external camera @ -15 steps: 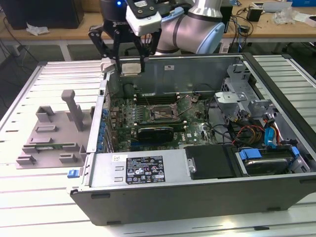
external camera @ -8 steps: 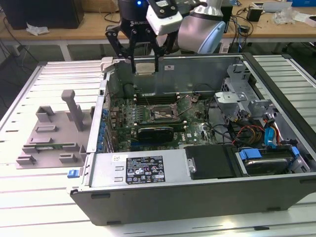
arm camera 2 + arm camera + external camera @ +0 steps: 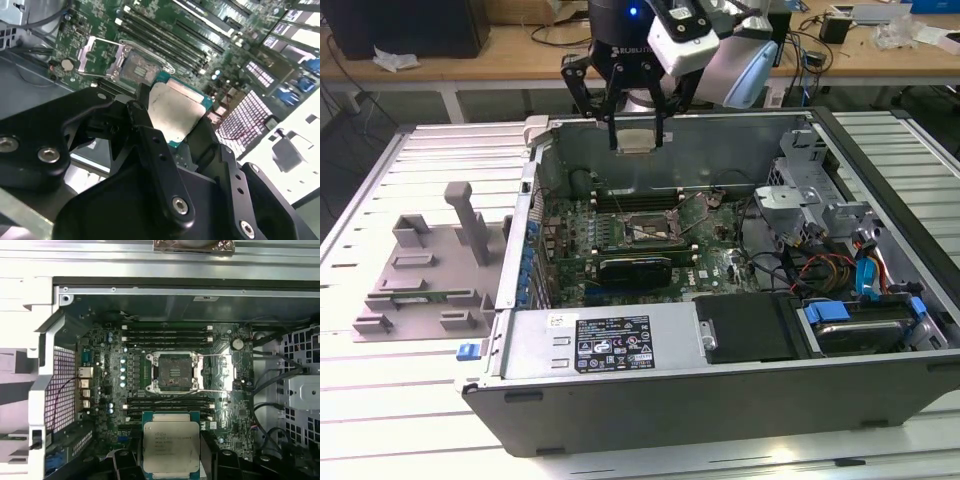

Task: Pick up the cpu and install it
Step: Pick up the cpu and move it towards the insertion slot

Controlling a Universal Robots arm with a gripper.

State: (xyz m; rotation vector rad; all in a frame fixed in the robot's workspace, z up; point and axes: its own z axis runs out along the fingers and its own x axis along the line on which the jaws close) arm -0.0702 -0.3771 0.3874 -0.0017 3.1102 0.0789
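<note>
"How many things?"
"One cpu [image 3: 171, 447], one open socket [image 3: 173, 371]."
"And your hand?"
"My gripper [image 3: 638, 144] points down, pinching the cpu, above the case [image 3: 720, 395], apart from the socket."

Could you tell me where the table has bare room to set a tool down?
Bare table lies in front of the grey fixture, and at the exterior view's right of the case. Inside the case, cables and a card crowd the motherboard.

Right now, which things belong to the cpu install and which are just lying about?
In the job: cpu, held in the gripper; empty socket; case.
Lying about: grey fixture; expansion card; power supply.
</note>
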